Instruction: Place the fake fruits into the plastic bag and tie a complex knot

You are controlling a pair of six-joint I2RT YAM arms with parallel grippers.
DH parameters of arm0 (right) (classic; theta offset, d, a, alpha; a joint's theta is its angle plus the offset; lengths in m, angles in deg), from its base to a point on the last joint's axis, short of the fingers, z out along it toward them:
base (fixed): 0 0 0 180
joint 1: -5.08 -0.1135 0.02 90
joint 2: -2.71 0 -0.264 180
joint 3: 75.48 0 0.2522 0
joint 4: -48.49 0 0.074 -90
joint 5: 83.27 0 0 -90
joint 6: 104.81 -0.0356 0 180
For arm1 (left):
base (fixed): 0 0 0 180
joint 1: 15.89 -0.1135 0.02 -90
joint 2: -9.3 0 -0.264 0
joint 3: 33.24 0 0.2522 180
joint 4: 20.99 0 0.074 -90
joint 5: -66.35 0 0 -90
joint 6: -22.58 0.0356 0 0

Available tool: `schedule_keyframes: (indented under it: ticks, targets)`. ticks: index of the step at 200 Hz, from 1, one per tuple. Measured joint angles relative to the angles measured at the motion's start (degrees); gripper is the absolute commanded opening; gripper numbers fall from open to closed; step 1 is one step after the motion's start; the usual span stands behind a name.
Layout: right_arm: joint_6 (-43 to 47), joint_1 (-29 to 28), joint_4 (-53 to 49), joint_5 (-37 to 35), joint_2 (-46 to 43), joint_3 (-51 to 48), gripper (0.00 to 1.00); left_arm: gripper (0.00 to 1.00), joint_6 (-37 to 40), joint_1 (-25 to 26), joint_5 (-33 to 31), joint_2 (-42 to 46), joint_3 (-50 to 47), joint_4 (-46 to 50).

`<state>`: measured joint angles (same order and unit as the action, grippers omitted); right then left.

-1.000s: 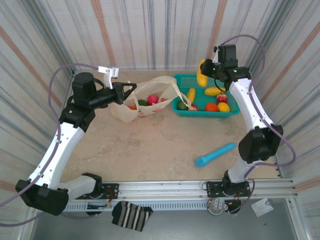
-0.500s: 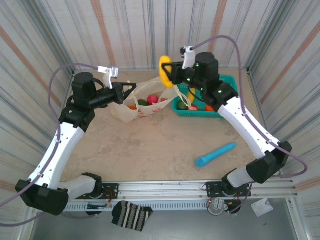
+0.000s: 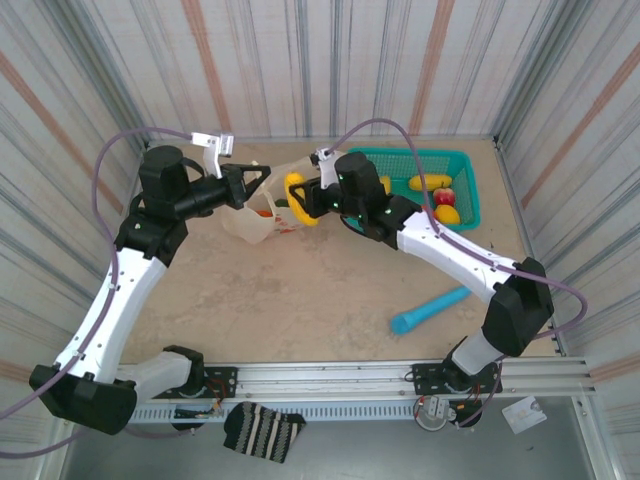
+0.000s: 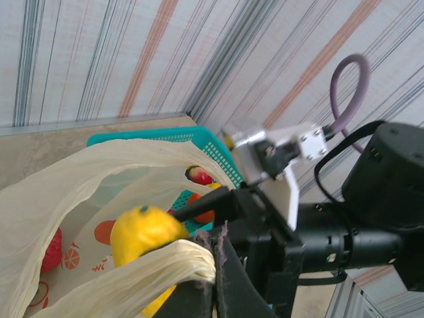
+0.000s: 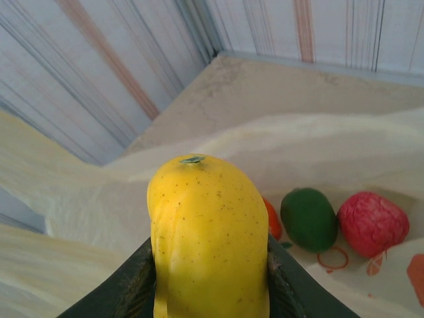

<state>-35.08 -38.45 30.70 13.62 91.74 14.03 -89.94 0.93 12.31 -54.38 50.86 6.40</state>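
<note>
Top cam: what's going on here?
Left claw is shut on a handle of the bag, holding the mouth open. Right claw grips a yellow mango at that mouth, not yet released. A green fruit and a red fruit lie inside. More fruits sit in the basket; a blue stick lies on the table.

The lower end of the yellow mango (image 5: pixel 209 238) is cut off below the right wrist frame, and we see it covering most of an orange fruit (image 5: pixel 272 222). From above, the right arm (image 3: pixel 365 200) blocks the plastic bag (image 3: pixel 245 228) mouth; its contents stay mostly hidden from us.
</note>
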Motion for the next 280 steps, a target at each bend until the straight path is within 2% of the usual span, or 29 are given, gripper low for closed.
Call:
schedule_keyframes:
  ticks: [56,120,159,169,192,209,228,280]
  targets:
    - [-0.57,0.74,-1.68,-2.23,3.78,0.09,0.38,0.00,0.07,0.07,0.42,0.02,-0.90,-0.22]
    - [-11.82,6.45,-16.61,-0.55,18.88,25.77,0.42,0.00,2.64,1.31,0.44,0.07,-1.38,-0.13]
    - [-19.56,6.34,-19.82,0.24,23.78,30.27,0.42,0.00,3.04,1.57,0.42,0.04,-1.42,-0.11]
    - [-20.50,5.97,-20.35,-0.04,25.14,30.95,0.47,0.00,3.04,1.60,0.44,-0.02,-1.42,-0.13]
    - [-21.94,4.42,-21.75,-2.01,27.91,32.81,0.71,0.00,3.06,1.68,0.33,-0.35,-1.36,-0.13]
    - [-21.40,3.34,-23.06,-3.04,29.07,34.23,0.76,0.00,3.08,1.68,-0.02,-0.68,-1.31,0.00]
    - [-21.18,2.49,-23.50,-3.93,28.98,34.29,0.74,0.00,3.19,1.68,-0.09,-1.05,-1.16,0.22]
    - [-18.32,2.73,-20.48,-3.63,21.99,25.53,0.49,0.00,3.21,1.55,-0.72,-1.05,-1.09,0.22]
